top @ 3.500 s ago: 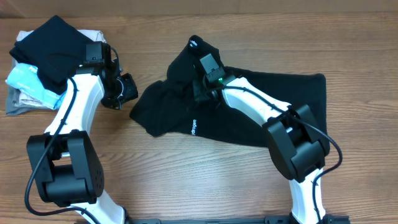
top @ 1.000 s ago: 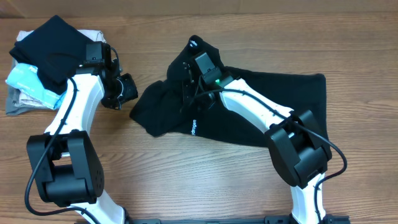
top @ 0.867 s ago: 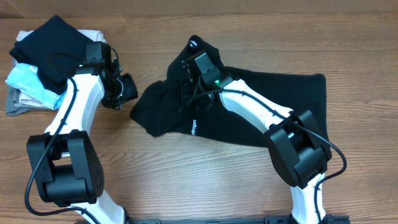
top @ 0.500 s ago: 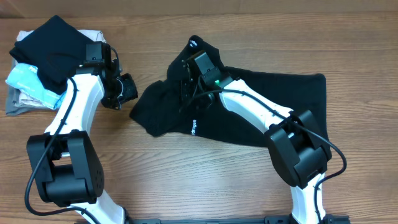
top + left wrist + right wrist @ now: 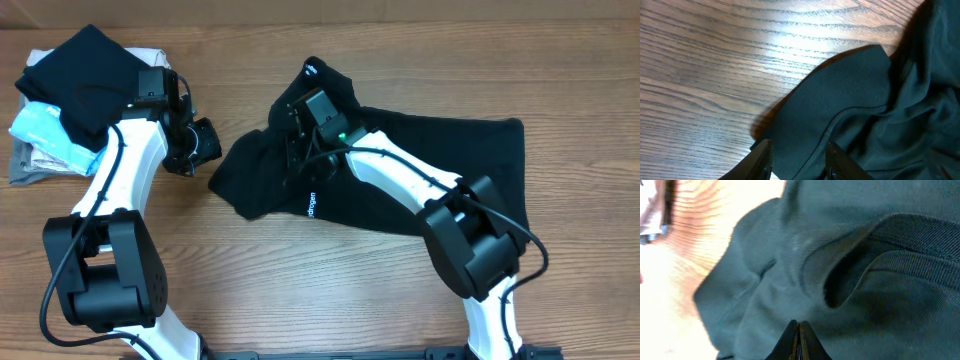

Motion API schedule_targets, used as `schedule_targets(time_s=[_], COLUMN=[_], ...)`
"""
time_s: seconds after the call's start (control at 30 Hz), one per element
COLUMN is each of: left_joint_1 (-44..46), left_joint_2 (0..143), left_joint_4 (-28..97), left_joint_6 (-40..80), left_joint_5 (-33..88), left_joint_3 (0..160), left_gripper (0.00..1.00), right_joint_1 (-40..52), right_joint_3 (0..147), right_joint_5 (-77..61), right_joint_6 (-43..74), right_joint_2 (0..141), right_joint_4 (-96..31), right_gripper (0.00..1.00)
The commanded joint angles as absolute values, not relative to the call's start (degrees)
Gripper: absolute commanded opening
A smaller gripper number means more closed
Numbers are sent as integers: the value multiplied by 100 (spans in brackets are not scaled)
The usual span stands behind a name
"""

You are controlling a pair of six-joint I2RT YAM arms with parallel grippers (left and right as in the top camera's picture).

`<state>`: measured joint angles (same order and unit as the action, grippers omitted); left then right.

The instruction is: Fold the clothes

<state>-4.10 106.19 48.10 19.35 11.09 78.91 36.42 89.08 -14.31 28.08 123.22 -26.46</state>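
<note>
Right gripper [image 5: 798, 332] jaws are pressed together over the shirt [image 5: 480, 150], its rumpled fold just ahead; a pinch of cloth I cannot confirm. Left gripper [image 5: 797, 162] jaws part open, empty, shirt edge ahead. A shallow pinch could slip on lifting

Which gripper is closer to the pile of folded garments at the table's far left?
Left. The left gripper hovers just right of the folded pile; the right gripper is farther right, shut, over the black short-sleeved shirt.

Brown wood-grain table [image 5: 300, 290], soft even light; pale glare patch [image 5: 790, 35]
</note>
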Motion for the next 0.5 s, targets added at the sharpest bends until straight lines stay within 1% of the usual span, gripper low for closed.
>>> schedule_targets(time_s=[0.0, 0.27, 0.47], left_joint_1=[-373, -373, -373], left_joint_2=[10556, 10556, 10558], left_joint_4=[4797, 4797, 4797], left_joint_6=[1933, 1933, 1931], left_joint_5=[1052, 1052, 1052], left_joint_3=[7992, 7992, 7992], left_gripper=[38, 38, 38], right_joint_1=[3660, 3660, 3660], right_joint_3=[8875, 8875, 8875], right_joint_5=[-1201, -615, -602], right_joint_6=[2832, 2832, 2832], right_joint_2=[12486, 12508, 12724], right_joint_4=[-2506, -2132, -1826], right_gripper=[4, 4, 4])
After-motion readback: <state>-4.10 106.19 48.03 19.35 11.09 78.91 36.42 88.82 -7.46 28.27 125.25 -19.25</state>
